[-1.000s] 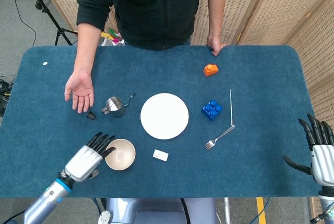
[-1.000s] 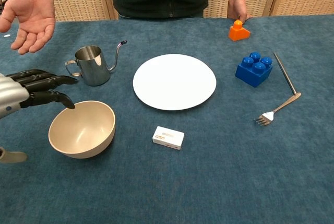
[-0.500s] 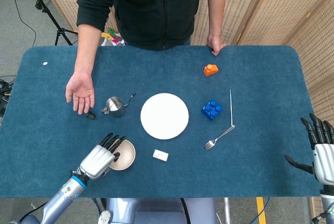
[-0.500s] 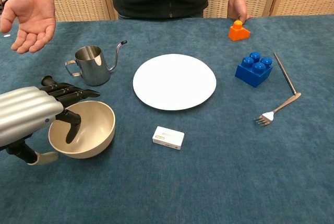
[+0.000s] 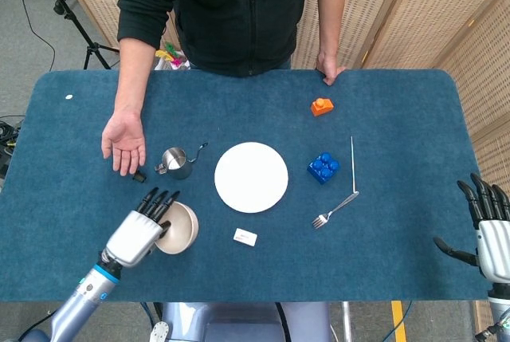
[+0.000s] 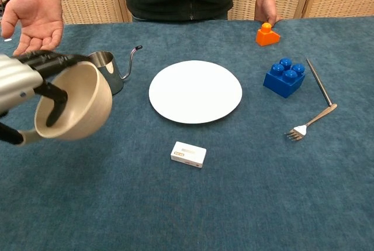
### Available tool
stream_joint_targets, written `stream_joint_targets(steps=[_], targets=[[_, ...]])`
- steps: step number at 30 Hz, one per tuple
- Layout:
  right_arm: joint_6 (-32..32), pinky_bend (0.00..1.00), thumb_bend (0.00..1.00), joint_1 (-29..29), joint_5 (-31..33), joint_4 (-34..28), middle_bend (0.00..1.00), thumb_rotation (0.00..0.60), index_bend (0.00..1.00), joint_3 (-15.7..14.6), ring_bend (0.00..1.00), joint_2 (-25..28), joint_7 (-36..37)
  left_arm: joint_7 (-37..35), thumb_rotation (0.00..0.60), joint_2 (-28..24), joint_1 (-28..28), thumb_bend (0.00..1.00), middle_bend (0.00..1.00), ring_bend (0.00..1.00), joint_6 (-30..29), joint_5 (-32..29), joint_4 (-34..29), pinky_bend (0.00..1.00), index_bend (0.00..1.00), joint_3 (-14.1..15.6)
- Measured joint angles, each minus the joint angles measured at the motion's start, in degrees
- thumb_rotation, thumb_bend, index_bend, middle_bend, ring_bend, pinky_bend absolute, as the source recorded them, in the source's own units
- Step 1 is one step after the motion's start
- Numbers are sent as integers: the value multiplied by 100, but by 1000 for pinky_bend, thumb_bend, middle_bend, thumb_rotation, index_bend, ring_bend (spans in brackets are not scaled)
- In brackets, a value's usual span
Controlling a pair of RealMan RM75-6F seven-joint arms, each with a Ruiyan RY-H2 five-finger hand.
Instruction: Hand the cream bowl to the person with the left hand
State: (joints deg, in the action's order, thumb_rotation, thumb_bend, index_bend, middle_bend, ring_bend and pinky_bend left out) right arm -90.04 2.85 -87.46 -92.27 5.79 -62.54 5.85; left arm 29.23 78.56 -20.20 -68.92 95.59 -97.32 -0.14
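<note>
I have the round cream bowl [image 6: 75, 103] in my left hand [image 5: 142, 232], gripped by its rim with one dark finger hooked inside and the others across the top edge. The bowl is off the blue cloth table [image 5: 414, 238] and tipped on its side, its mouth facing toward my left in the chest view. In the head view it hangs just in front of the small steel pitcher with the thin spout [image 5: 176, 163], and the person's open palm [image 5: 124, 139] waits beyond it, near the pitcher and a small black cap [image 5: 139, 175].

My right hand [image 5: 488, 226] sits at the far right edge of the table, fingers spread and upright, holding nothing.

In the middle of the table lies the flat white round plate [image 5: 251, 176], with a small white rectangular box [image 5: 245, 237] just in front of it. To the right of the plate are a blue studded building block [image 5: 323, 167], an orange block [image 5: 321, 106], a silver fork [image 5: 334, 210] and a thin metal rod [image 5: 352, 164] touching the fork's handle end. The person's other hand [image 5: 329, 69] rests on the far table edge.
</note>
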Motion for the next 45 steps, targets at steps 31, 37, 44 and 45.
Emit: stream_joint_targets(steps=[31,37,44,45], targets=[[82,0,0,24,62,0,0,600,64,1,0,-33,-99,121,600,-2077,-751,436,0,0,700,-3003,-471,0,574,-1209],[76,0,0,20,73,-3,0,600,63,7,0,-27,-91,500,600,-2103,-878,198,0,0,698,-3692,-690,0,64,-1246],[70,0,0,15,60,-13,0,600,63,1,0,-13,-71,731,600,-2138,-973,94,0,0,476,-4171,-976,0,0,-1264],[66,0,0,13,59,-16,0,600,64,2,0,-11,-68,697,600,-2148,-971,93,0,0,459,-4166,-991,0,0,-1264]])
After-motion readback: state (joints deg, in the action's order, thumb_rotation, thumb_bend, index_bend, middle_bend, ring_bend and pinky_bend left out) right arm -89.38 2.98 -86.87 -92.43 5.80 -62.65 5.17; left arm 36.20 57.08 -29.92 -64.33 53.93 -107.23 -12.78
